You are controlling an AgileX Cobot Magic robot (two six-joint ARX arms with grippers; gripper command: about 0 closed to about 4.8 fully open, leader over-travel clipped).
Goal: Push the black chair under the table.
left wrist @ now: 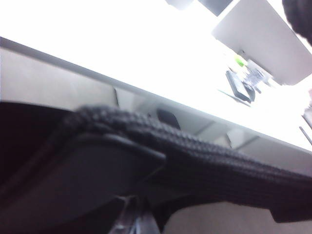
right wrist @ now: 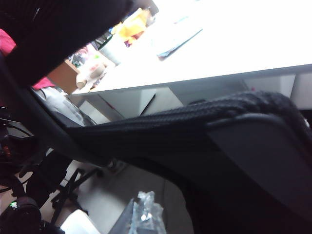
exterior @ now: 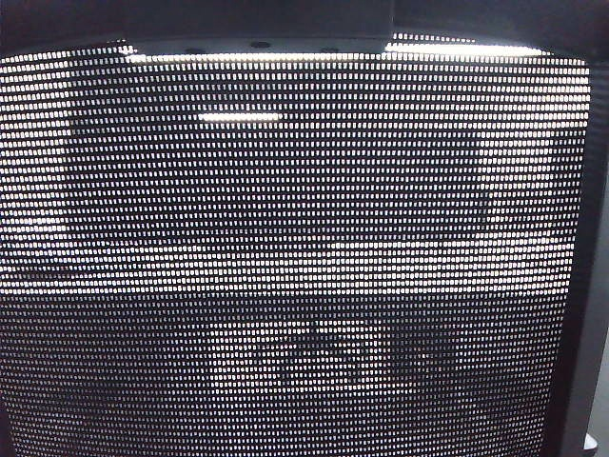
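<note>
Three views, all crowded by the black chair [exterior: 304, 286]: exterior view is filled edge to edge by its see-through mesh back, a fine woven grid with bright ceiling light strips [exterior: 238, 117] glowing through, solid black frame down the right edge. Both wrist views show the chair's woven, ribbed mesh edge [left wrist: 204, 156] stretched over a smooth matte black plastic panel, right up against the lens. Beyond it sits the counter [left wrist: 122, 53], flat white top, overexposed, with pale grey cabinet fronts [left wrist: 44, 78] below; chair sits just in front of the counter edge, how far under cannot be told. On the counter top in the left wrist view: a white box-like panel [left wrist: 263, 34] and small dark items [left wrist: 241, 85], too blurred to name. Right wrist view shows papers [right wrist: 178, 39] and blurred orange and pink clutter [right wrist: 129, 27] on the far end. Left gripper [left wrist: 134, 222] and right gripper [right wrist: 146, 217] show only as clear, glinting finger tips low in their own wrist views, close behind the chair back; opening cannot be told for either
</note>
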